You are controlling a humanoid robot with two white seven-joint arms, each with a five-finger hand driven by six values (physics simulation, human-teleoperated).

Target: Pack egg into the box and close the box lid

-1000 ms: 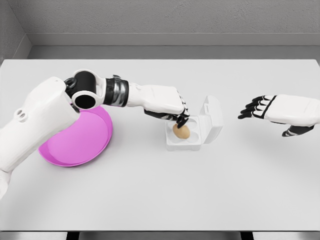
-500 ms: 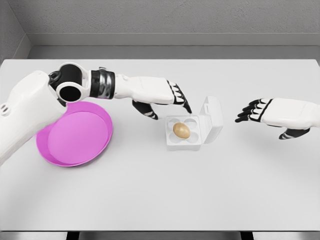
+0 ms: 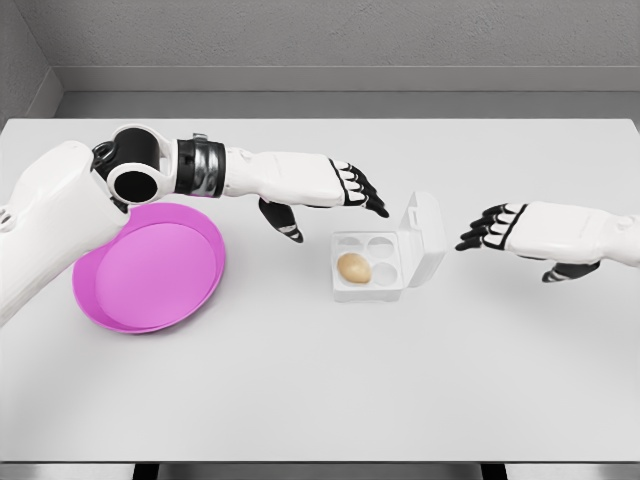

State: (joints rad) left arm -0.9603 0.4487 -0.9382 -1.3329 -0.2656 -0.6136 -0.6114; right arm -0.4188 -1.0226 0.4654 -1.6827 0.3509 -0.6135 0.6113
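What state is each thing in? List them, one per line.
egg: lying in the near-left cup of the box, untouched
egg box: on the table, three cups empty
box lid: open, standing up on the right side
pink plate: empty
left hand: open, holding nothing
right hand: open, right of the lid

Tan egg (image 3: 353,267), white box (image 3: 385,262), magenta plate (image 3: 150,268), white table (image 3: 320,380).

Gap btwn right robot hand (image 3: 500,228) & lid (image 3: 425,238).
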